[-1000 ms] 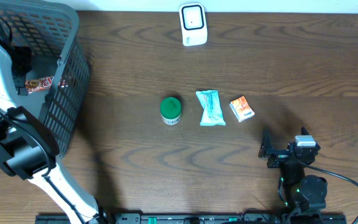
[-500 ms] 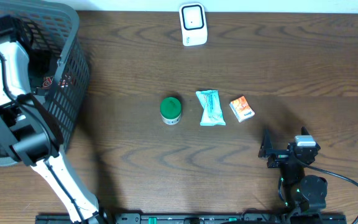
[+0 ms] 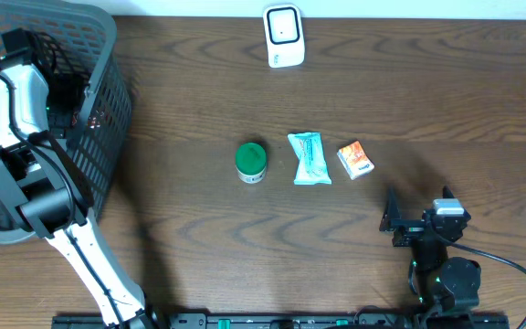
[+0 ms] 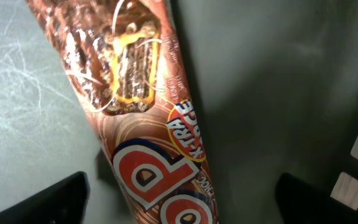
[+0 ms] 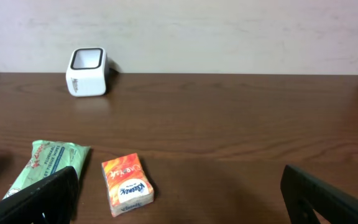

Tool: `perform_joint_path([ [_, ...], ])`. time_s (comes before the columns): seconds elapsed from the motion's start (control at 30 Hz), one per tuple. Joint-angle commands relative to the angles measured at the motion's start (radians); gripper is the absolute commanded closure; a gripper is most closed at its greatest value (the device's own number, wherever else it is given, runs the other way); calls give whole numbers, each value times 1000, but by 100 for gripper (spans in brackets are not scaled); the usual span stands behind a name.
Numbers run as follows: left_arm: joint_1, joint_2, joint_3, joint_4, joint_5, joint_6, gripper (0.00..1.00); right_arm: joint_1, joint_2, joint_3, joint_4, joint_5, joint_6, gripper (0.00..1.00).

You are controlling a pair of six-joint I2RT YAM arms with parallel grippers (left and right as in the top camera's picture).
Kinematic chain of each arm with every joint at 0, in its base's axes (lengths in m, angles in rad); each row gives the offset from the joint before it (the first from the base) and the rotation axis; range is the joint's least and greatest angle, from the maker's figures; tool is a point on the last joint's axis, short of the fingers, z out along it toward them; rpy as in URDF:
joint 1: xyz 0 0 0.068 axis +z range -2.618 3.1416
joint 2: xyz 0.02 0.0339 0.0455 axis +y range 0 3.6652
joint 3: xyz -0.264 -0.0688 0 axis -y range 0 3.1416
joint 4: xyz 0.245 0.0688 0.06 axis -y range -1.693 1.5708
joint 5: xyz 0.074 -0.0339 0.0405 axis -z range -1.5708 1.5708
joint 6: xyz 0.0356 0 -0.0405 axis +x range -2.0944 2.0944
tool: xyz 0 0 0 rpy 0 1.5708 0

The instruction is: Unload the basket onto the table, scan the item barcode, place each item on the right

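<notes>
1. Left arm reaches into the basket (image 3: 106, 146) at the worktop's (image 3: 427, 91) left end.
2. Left gripper (image 4: 182, 199) is wide open and holds nothing. In the wrist view its fingertips (image 4: 61, 199) sit at the lower corners of the frame.
3. A brown snack bar (image 4: 135, 124) lies flat on the grey basket floor, running between those fingertips. We see a gap on both sides, so neither finger touches it.
4. The wrapper shows its printed front with the chocolate picture and logo. We can't make out a barcode on it.
5. Right gripper (image 5: 179, 193) is fully open and empty. It sits raised over the worktop at front right, well apart from everything.
6. Scanner (image 3: 281, 35) stands upright at the back edge, centre, and nothing is near it.
7. Three items sit in a row mid-worktop, from left to right in the overhead view: green jar (image 3: 251, 162), teal packet (image 3: 310, 158), orange tissue pack (image 3: 355, 159).
8. Packet and tissue pack lie just beside each other without touching. The jar is a little further off.
9. The right wrist view faces the packet, tissue pack and scanner.
</notes>
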Motion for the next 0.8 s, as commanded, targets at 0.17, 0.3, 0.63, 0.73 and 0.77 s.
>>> perform_joint_path([
  [0.17,3,92,3,-47,-53,41,92,9,-5,-5,2,-5,-15,1],
  [0.3,8,77,6,-74,-95,92,93,9,-5,-5,2,-5,-15,1],
  [0.63,56,-146,18,-130,-139,148,84,9,-5,-5,2,-5,-15,1],
  [0.73,57,-248,18,-133,-182,190,44,9,-5,-5,2,-5,-15,1],
  [0.77,57,-293,18,-136,-202,204,37,9,-5,-5,2,-5,-15,1],
])
